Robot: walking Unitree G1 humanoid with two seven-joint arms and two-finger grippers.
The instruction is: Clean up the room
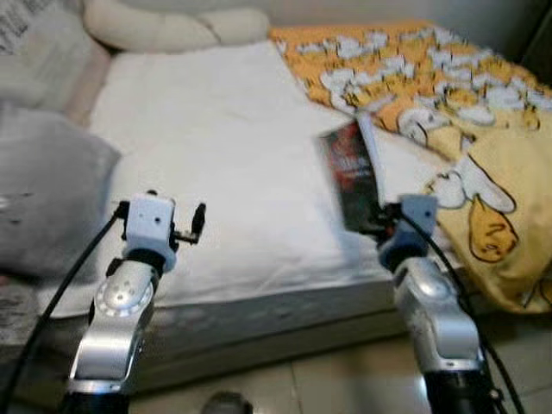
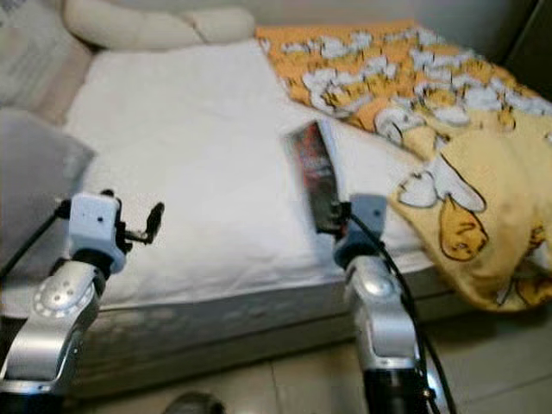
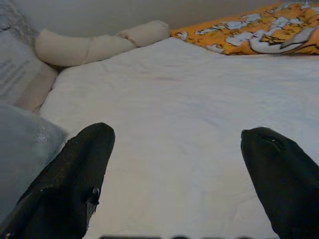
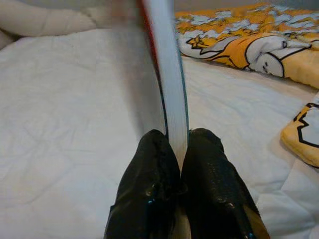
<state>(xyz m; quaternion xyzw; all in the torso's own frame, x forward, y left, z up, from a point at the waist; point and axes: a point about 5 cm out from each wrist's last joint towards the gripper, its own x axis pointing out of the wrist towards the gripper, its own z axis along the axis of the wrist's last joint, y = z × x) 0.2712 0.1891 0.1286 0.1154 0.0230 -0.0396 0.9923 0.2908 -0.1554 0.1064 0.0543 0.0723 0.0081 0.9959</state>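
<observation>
So the right gripper [image 4: 178,164] has its jaws pinched shut on the bottom edge of a book [image 1: 352,172], which stands up out of them nearly on edge, dark cover with red on it, page block facing the wrist cam. It's held above the near side of the bed [image 1: 216,155], with the white sheet spreading out beyond the jaws and the orange-and-yellow duck blanket [image 1: 448,95] off to the outer side of them.

The left gripper [image 3: 174,169] hangs over the sheet with its jaws spread wide and nothing between them; a long cream bolster pillow [image 3: 89,45] lies well beyond them at the head of the bed.

My guess is the step in hand is carrying the book off the bed to wherever it belongs. Tips: the grip is only on a thin edge strip, so a tall book like that will want to pivot or flop open. I'd keep the wrist steady, avoid quick turns, and keep the top edge away from the blanket folds. The left could steady the free edge if it starts sagging.
</observation>
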